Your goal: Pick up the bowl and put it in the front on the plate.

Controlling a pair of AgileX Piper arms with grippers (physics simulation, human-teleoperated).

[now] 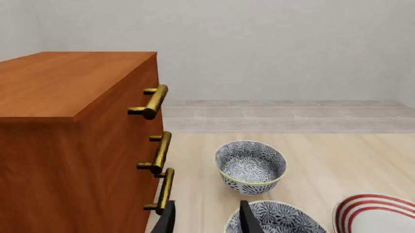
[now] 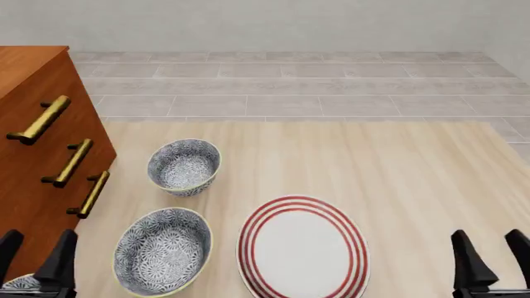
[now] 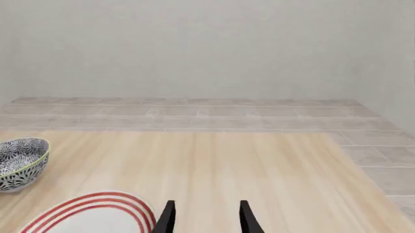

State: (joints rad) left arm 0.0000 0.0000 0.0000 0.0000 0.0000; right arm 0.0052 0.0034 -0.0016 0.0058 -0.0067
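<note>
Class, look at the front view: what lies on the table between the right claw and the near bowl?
The plate lies between the right claw and the near bowl, as the front view shows.

near bowl (image 2: pixel 162 251) just left of plate (image 2: pixel 303 248), twin bowl (image 2: pixel 184 166) behind it, both grippers (image 2: pixel 35 256) (image 2: pixel 490 256) spread, holding nothing

The left gripper (image 2: pixel 35 254) sits low at the near left corner, fingers apart and holding nothing. The right gripper (image 2: pixel 494 254) sits at the near right, likewise spread and empty; both point forward, level with each other
</note>
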